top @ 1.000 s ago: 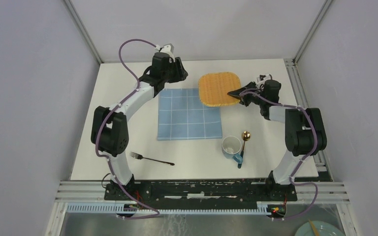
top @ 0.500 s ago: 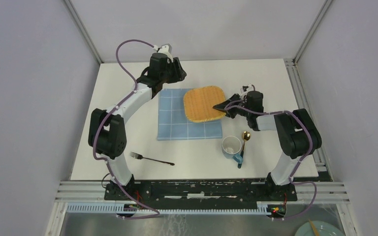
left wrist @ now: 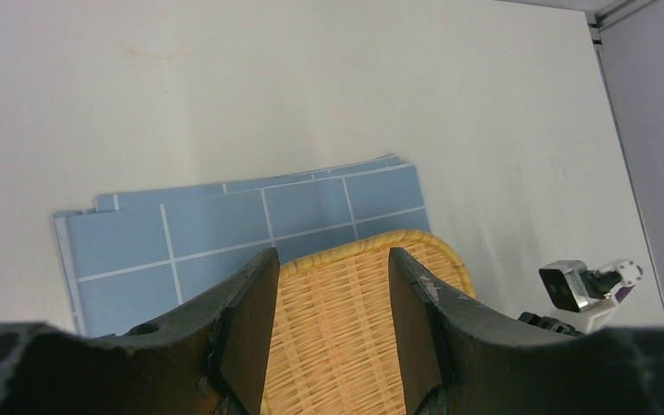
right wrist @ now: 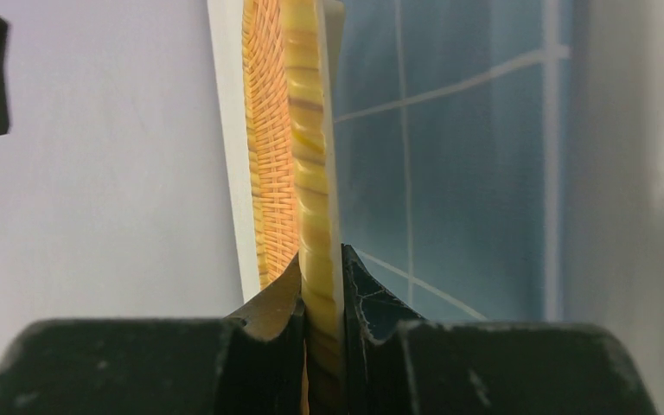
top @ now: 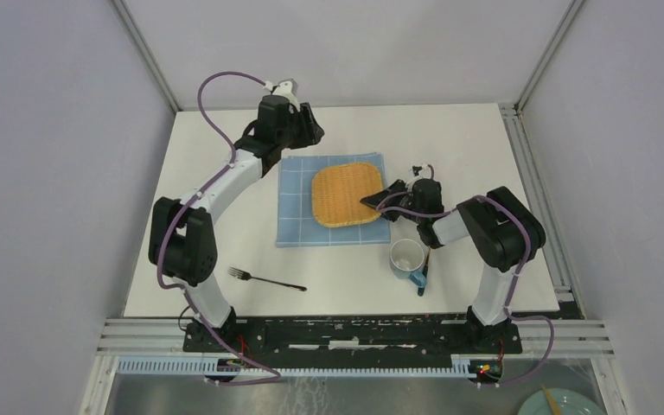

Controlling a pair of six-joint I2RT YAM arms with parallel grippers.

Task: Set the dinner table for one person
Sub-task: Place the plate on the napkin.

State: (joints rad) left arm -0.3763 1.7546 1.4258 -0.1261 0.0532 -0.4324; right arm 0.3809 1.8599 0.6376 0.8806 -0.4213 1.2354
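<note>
A square woven rattan tray lies over the right half of the blue checked cloth on the white dinner table. My right gripper is shut on the tray's right rim. In the right wrist view the thick woven rim is pinched between both fingers, with the cloth beside it. My left gripper hovers open above the cloth's far edge with nothing between its fingers. Its wrist view looks down on the tray and the cloth.
A white-and-blue cup stands just near of my right gripper, with a spoon handle beside it and the spoon's bowl hidden under the arm. A dark fork lies near the front left. A pale plate sits off the table, beyond the metal rails.
My right gripper has carried the woven tray left and toward the near side, from the table's far right onto the blue cloth. The left gripper has drifted slightly left.
</note>
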